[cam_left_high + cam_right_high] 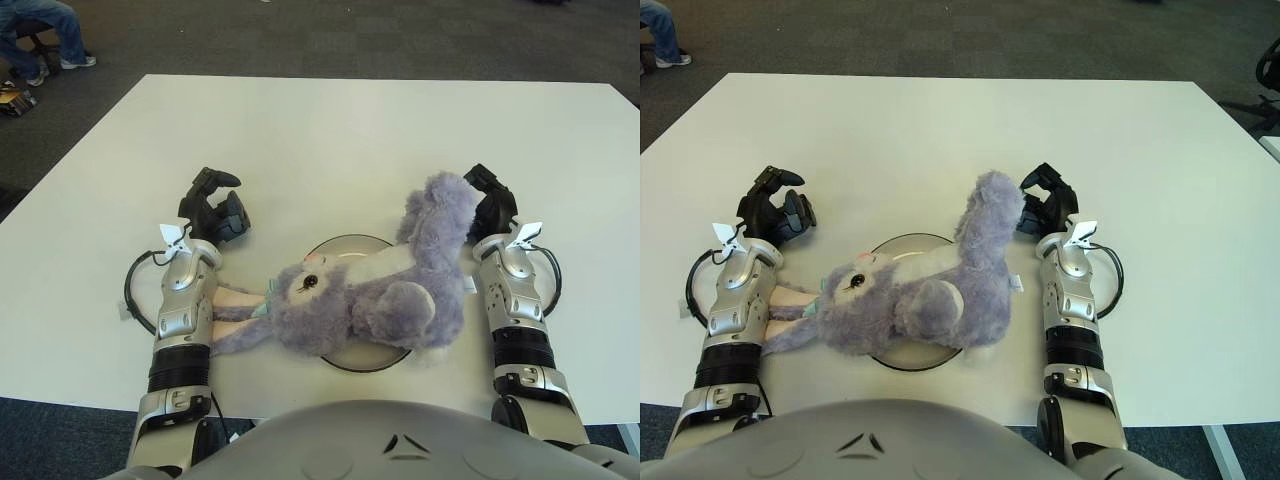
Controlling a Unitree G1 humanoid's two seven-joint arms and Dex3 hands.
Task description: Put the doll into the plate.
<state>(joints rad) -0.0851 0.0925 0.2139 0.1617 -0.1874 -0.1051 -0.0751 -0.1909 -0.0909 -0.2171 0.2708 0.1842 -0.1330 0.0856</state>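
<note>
Doll [365, 300] on plate [345, 247]: a purple plush rabbit lies on its side across a round, dark-rimmed dish at the near middle of a white table [340, 130], its body covering most of the dish so that only the far rim and a strip of the near rim show. Its head lies to the left, and its long ears — one pale pink inside — trail off the plate to the left, running under or against the left forearm (which of the two cannot be told). One fluffy limb sticks up and away toward the far right.

At the far left of the plate, clear of the toy, the left hand [212, 207] shows with its dark fingers curled loosely around nothing. On the right, the right hand [1045, 205] sits just beside the raised limb, its fingers bent and touching or nearly touching the fur — whether they actually grip it cannot be told.

Beyond the table's far left corner, a seated person's legs [48, 35] in jeans show on the dark carpet.
</note>
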